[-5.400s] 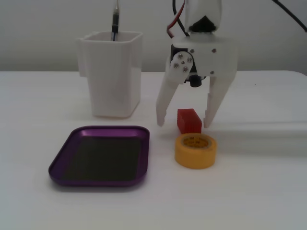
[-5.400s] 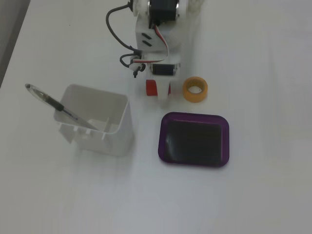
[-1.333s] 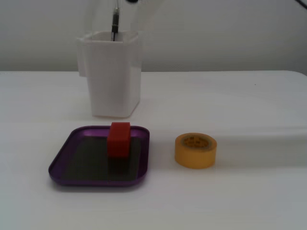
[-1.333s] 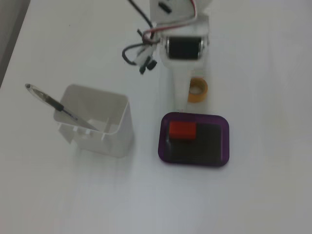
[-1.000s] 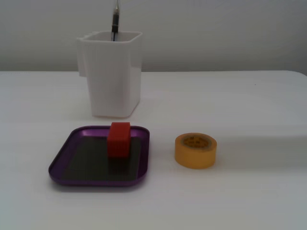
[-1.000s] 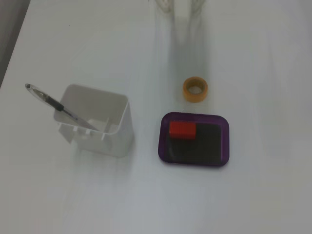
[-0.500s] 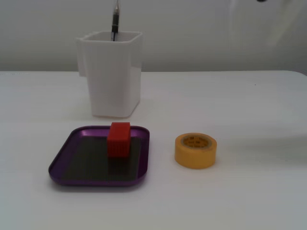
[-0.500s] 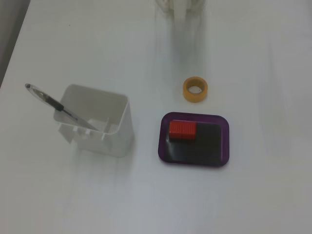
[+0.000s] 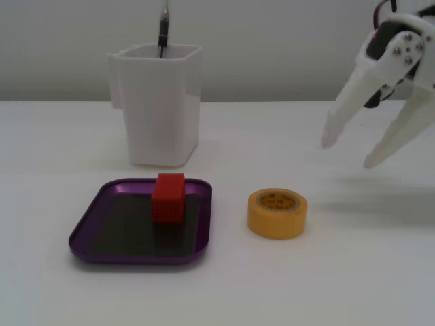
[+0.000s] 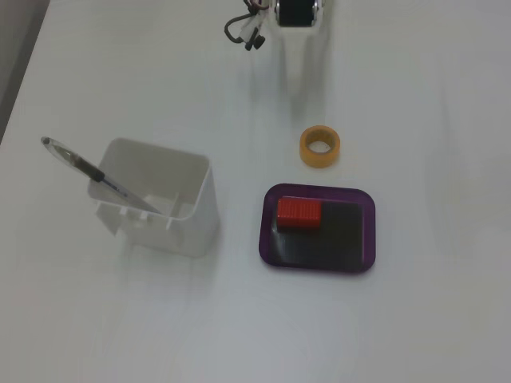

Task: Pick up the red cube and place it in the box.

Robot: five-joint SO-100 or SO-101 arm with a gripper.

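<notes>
The red cube (image 9: 168,198) stands inside the box (image 9: 136,259), a shallow purple-rimmed tray with a dark bottom, near its far rim. In a fixed view from above, the cube (image 10: 299,214) lies in the tray's upper left corner, close to the rim (image 10: 266,231). My gripper (image 9: 349,152) is open and empty. It hangs in the air at the far right, well apart from the tray, with its white fingers pointing down and to the left. From above, only the arm's dark motor (image 10: 295,11) shows clearly at the top edge.
A yellow tape roll (image 9: 276,224) lies flat on the table between the tray and the gripper, and also shows from above (image 10: 306,147). A tall white container (image 9: 160,109) holding a pen (image 9: 163,30) stands behind the tray.
</notes>
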